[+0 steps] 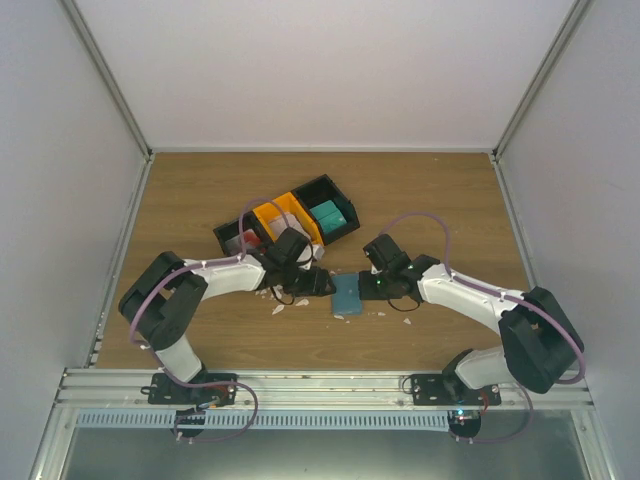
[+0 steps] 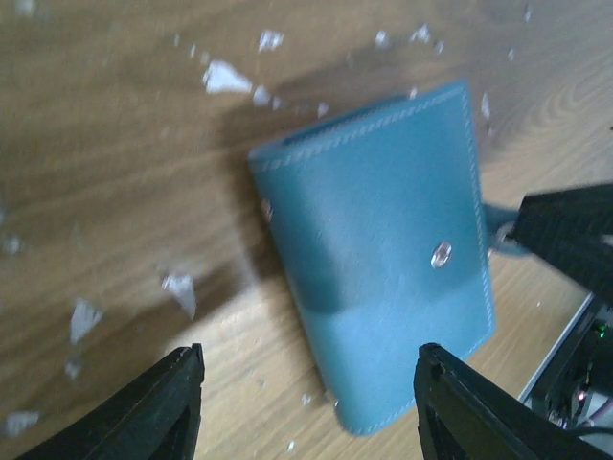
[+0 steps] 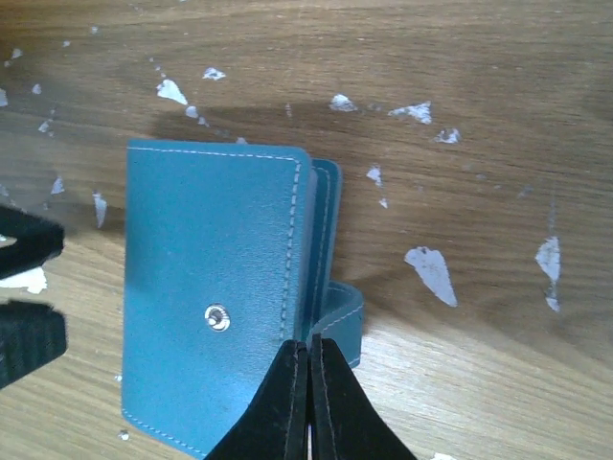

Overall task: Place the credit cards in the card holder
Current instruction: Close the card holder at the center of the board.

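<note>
The card holder (image 3: 211, 287) is blue-teal with pale stitching and a silver snap (image 3: 219, 318); the table (image 1: 200, 190) is brown wood grain.

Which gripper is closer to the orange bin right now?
Left. The left gripper sits just on the near side of the orange bin, at the card holder's left edge; the right gripper is farther off, on the holder's right side.

**Grained leather, sheened wood, matt plastic**

The holder (image 3: 211, 249) looks like blue-teal leather or imitation, fine-grained and matt, with pale stitching and a shiny metal snap (image 3: 219, 318). The counter (image 3: 498, 201) is smooth wood grain with a faint sheen, flecked with white papery scraps (image 3: 431, 273). The fingers (image 2: 163, 402) are matt black plastic.
</note>
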Robot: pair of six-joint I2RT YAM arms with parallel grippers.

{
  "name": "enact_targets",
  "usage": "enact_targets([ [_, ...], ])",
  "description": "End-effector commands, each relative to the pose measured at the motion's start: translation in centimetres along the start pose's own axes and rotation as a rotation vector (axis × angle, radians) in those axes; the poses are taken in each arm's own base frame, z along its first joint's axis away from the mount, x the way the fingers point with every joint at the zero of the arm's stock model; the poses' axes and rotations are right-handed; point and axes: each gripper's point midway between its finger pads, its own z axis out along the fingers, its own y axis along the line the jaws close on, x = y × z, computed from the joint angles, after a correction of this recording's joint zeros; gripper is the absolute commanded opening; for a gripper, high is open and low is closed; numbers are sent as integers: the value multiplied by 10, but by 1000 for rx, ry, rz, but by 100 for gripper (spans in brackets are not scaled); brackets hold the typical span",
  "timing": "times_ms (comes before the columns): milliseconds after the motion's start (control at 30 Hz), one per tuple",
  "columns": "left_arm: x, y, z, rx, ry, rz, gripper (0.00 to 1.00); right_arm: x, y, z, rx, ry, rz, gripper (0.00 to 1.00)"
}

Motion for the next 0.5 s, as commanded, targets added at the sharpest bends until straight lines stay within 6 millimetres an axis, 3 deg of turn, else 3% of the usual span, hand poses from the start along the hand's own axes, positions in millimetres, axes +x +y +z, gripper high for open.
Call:
enact_targets([
  [0,-13,-2,6,-31,-5,58,61,-15,18,-4,-74,-29,-36,0],
  [200,-15,2,20,-68,39,64,47,-20,30,-2,-127,-35,-58,0],
  [467,-12,6,29,-97,65,79,40,-18,29,12,-109,0,-85,1],
])
